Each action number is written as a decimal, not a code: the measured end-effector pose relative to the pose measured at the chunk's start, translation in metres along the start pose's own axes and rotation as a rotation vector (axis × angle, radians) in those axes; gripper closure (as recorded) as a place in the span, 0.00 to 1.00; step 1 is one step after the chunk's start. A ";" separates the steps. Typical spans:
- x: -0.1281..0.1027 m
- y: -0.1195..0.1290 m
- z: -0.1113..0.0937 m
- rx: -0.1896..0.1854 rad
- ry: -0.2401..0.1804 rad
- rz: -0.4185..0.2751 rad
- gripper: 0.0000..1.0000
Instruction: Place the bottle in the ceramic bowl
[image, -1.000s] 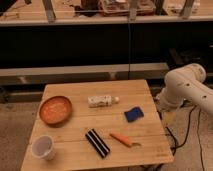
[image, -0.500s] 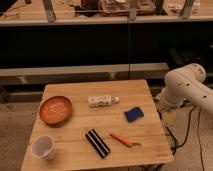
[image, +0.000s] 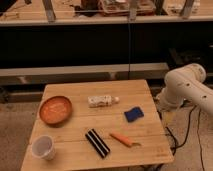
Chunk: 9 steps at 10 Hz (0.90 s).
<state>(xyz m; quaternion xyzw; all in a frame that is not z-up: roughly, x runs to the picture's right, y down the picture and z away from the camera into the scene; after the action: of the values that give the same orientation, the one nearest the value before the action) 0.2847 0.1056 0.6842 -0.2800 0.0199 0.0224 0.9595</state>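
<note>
The bottle (image: 103, 101) is small and white and lies on its side near the middle of the wooden table (image: 150, 145), cap pointing right. The ceramic bowl (image: 55, 109), orange-brown and shallow, sits at the table's left side, a short way left of the bottle. It holds nothing. The white arm (image: 186, 86) shows, folded beside the table's right edge, well clear of both. My gripper is in view at the lower end of that arm; it is open and holds nothing.
A white cup (image: 43, 147) stands at the front left corner. A blue sponge (image: 133, 114) lies right of the bottle. A black striped bar (image: 97, 143) and an orange tool (image: 122, 139) lie near the front edge. A dark shelf unit runs behind the table.
</note>
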 end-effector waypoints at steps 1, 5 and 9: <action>0.000 0.000 0.000 0.000 0.000 0.000 0.20; -0.005 -0.010 -0.003 0.007 -0.007 -0.009 0.20; -0.036 -0.060 -0.009 0.029 -0.045 -0.056 0.20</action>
<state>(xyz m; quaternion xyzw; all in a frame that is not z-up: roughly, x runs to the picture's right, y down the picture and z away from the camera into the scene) 0.2517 0.0492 0.7107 -0.2661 -0.0091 0.0014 0.9639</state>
